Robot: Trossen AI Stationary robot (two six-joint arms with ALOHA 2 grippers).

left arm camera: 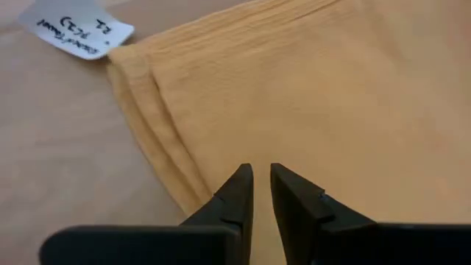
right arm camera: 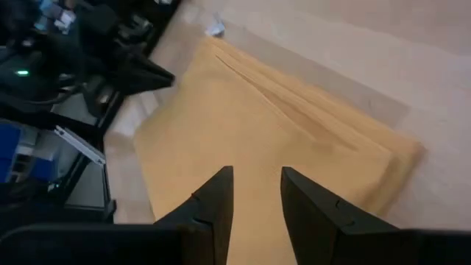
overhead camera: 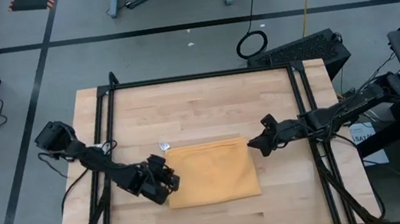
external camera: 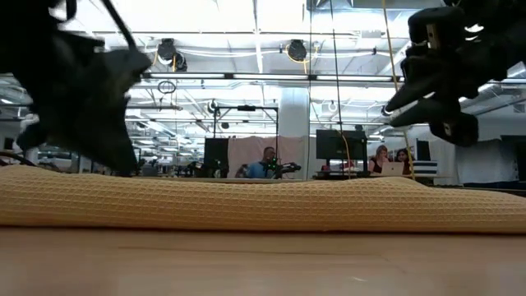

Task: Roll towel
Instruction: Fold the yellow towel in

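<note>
The towel [overhead camera: 212, 172] lies flat and folded in the table's [overhead camera: 198, 100] near half, around 6 o'clock from the middle, with its white tag [overhead camera: 164, 145] poking out at the far-left corner. The writing on the tag is big enough for me to read in part.

The left gripper [overhead camera: 169, 184] sits at the towel's 9 o'clock edge, fingers [left arm camera: 234, 193] narrowed to a slim gap right over the fold. No cloth is pinched, since the tips are still above the towel.

The right gripper [overhead camera: 255, 144] hovers at the towel's 2 o'clock corner, fingers [right arm camera: 217, 193] a little apart and holding nothing.

From table height both arms are cut off dark blobs. People [external camera: 267, 162] sit way back in the room.
</note>
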